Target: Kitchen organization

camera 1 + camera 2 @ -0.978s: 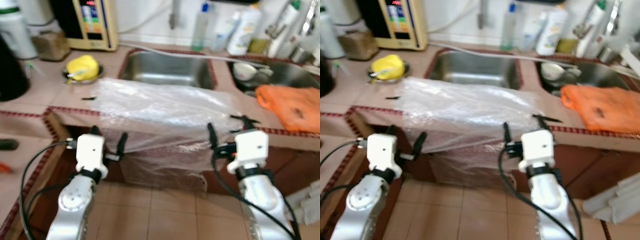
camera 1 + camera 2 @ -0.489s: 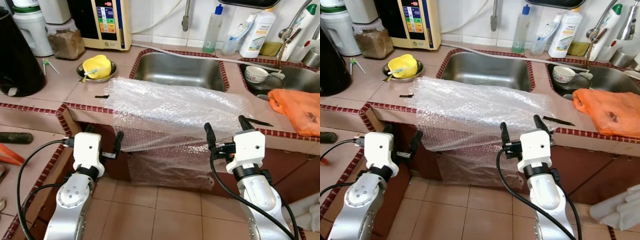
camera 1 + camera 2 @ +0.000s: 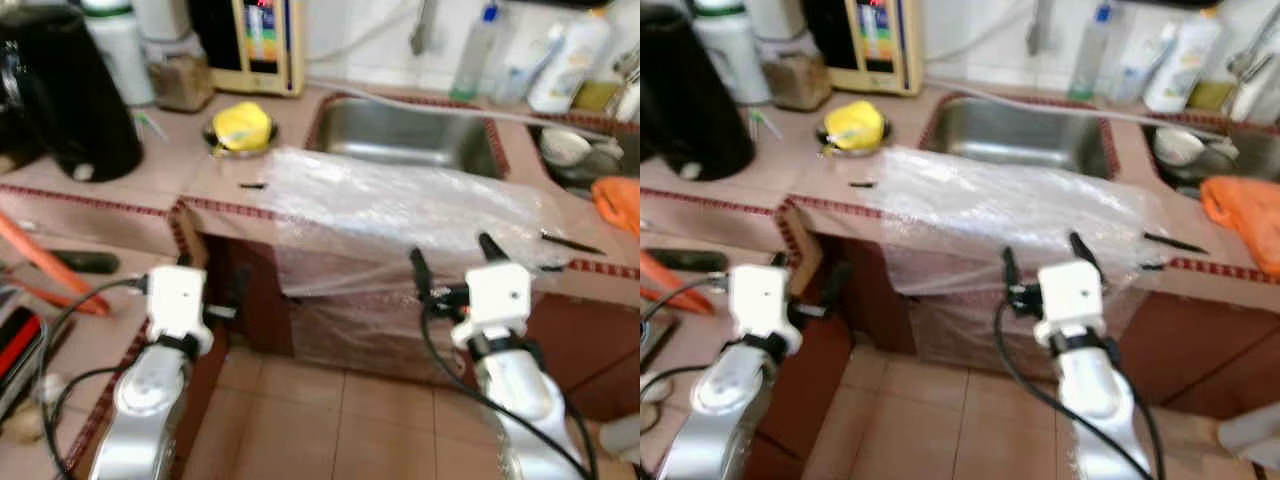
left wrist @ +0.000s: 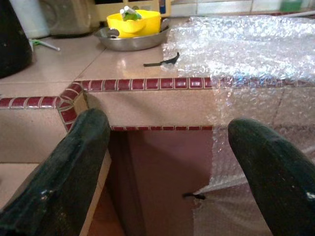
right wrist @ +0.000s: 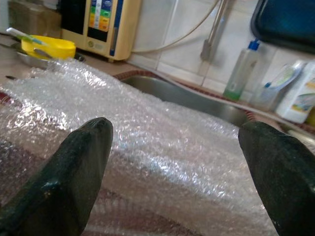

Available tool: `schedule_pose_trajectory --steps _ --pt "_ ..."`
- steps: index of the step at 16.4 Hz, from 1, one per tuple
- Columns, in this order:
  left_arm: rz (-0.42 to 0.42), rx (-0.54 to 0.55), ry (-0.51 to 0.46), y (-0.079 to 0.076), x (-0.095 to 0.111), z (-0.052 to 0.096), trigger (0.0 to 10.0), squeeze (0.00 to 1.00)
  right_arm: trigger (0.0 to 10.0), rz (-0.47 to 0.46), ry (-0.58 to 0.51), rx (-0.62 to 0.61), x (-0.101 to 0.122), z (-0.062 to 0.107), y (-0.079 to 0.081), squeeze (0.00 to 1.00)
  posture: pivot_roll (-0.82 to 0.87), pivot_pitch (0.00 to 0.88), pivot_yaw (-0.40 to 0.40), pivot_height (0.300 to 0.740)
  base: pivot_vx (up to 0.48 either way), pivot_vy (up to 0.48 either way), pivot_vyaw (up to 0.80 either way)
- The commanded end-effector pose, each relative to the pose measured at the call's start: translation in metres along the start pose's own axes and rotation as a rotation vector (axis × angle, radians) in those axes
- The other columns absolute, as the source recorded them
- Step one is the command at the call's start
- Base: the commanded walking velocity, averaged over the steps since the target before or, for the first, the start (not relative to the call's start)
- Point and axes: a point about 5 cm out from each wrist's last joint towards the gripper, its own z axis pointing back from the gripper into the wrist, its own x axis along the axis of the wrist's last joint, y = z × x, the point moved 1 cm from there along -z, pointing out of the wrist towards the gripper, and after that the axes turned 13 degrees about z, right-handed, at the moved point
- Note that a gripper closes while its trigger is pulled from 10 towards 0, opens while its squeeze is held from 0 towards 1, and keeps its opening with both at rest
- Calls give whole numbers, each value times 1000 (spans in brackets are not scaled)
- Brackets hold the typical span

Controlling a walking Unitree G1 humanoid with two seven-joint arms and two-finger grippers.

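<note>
Bubble wrap (image 3: pixel 400 205) is lying across the front of the tabletop (image 3: pixel 130 180) and hanging down over its edge, and we are holding both end effectors just short of it. Our right end effector (image 3: pixel 450 262) is hovering in front of the draped sheet with its two black fingers (image 5: pixel 74 182) spread wide and gripping nothing; from its wrist we are looking over the crinkled plastic toward the steel sink (image 3: pixel 410 135). Our left end effector (image 3: pixel 805 275) is sitting lower, at the tabletop's corner beside the hanging part of the wrap, fingers (image 4: pixel 64 167) likewise parted and empty, facing the red-tiled edge and the dark space beneath it. Behind the sheet, we are seeing a yellow bowl (image 3: pixel 240 125) resting in a shallow metal dish (image 4: pixel 130 42), and a small dark clip (image 4: pixel 162 61) lying just beside the wrap's edge. Farther back, a beige appliance (image 3: pixel 262 40) is standing against the wall, a black kettle (image 3: pixel 75 95) is sitting to the left, and bottles (image 3: pixel 570 60) are lined up behind the sink. An orange cloth (image 3: pixel 1245 215) is lying at the far right.
</note>
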Motion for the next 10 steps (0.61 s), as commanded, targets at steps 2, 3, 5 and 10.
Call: schedule_pose_trajectory --steps 2,3,5,10 --pt "-22 -5 -9 3 4 1 10000 0 10000 -6 -13 -11 4 0 0 0 100 88 -7 740 0 0 0" --pt "-25 -18 -11 1 4 0 10000 0 10000 -6 -12 -16 4 0 0 0 98 87 -5 740 0 0 0" --pt "-19 -33 -20 -2 7 -2 10000 0 10000 -10 -4 -31 3 1 -2 0 93 87 -4 740 0 0 0" --pt "-24 -60 -31 -9 8 -3 10000 0 10000 -11 -1 -34 3 1 -3 0 88 86 -4 740 0 0 -640"
